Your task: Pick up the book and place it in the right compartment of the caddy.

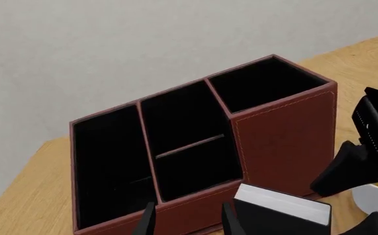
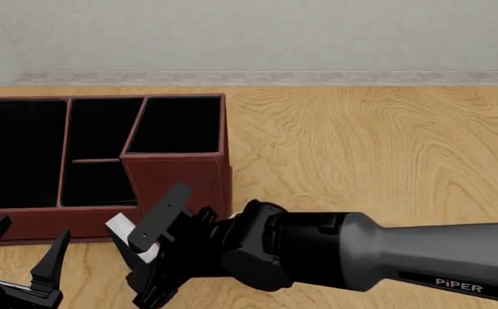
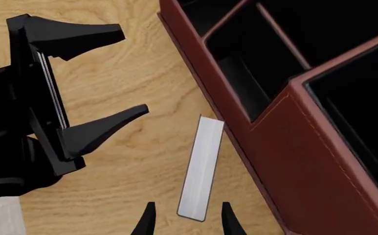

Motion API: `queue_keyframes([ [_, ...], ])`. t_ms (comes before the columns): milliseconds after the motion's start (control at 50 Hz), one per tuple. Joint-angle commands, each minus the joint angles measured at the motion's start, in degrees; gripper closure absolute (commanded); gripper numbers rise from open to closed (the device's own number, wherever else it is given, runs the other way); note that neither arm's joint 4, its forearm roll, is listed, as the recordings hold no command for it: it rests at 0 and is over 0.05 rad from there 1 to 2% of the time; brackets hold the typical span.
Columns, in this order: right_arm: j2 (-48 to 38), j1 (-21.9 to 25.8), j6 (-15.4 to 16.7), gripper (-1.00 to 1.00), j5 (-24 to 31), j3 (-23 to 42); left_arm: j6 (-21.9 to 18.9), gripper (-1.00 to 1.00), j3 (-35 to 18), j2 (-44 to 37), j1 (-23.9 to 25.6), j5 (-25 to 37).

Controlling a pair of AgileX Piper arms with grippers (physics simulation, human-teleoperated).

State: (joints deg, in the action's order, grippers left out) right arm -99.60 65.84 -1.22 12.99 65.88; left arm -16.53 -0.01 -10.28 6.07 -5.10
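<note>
Centrally, we see the book (image 3: 201,168) standing on edge on the table (image 2: 361,148), its white page edges turned up, just in front of the caddy (image 2: 180,177) and near that box's front right corner. In the front view only a white sliver of the book (image 2: 122,226) shows beside the right arm (image 2: 335,251), which crosses over it from the right.

We find the right gripper (image 3: 187,221) directly above the book: in the right wrist view its two fingertips are apart and stand on either side of the near end of the page edge, with a gap on each side, so we read no contact there. In the left wrist view the book (image 1: 281,208) appears as a black cover topped by a white band, close against the caddy's (image 1: 280,142) front wall.

We note the right compartment (image 2: 178,125), the tallest section, black inside and bounded by a slanted divider; it holds nothing that we can see. To its left lie two small middle sections (image 2: 98,151) and a long narrow section (image 2: 21,151).

We place the left gripper (image 2: 24,248) low at the front left corner of the caddy, its fingers spread and clamped on nothing; the right wrist view shows the same left gripper (image 3: 114,73) held wide apart over bare wood.
</note>
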Motion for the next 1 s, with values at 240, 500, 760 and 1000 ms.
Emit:
queue_keyframes([
  [240,-2.7,-0.8,-0.4,-1.00,-1.7,-0.4,0.1,-1.00,0.0,-0.5,-0.1,-0.4],
  [500,-3.8,-0.7,-0.9,-1.00,-2.0,-0.3,0.1,-1.00,0.0,-0.8,0.0,-0.6],
  [760,-3.7,-0.5,-0.5,-1.00,-1.9,0.0,0.1,-1.00,0.0,-0.7,0.1,-0.5],
  [1000,-1.0,-0.3,1.2,1.00,-1.0,-0.1,-0.1,-1.00,0.0,-1.7,0.1,-1.4],
])
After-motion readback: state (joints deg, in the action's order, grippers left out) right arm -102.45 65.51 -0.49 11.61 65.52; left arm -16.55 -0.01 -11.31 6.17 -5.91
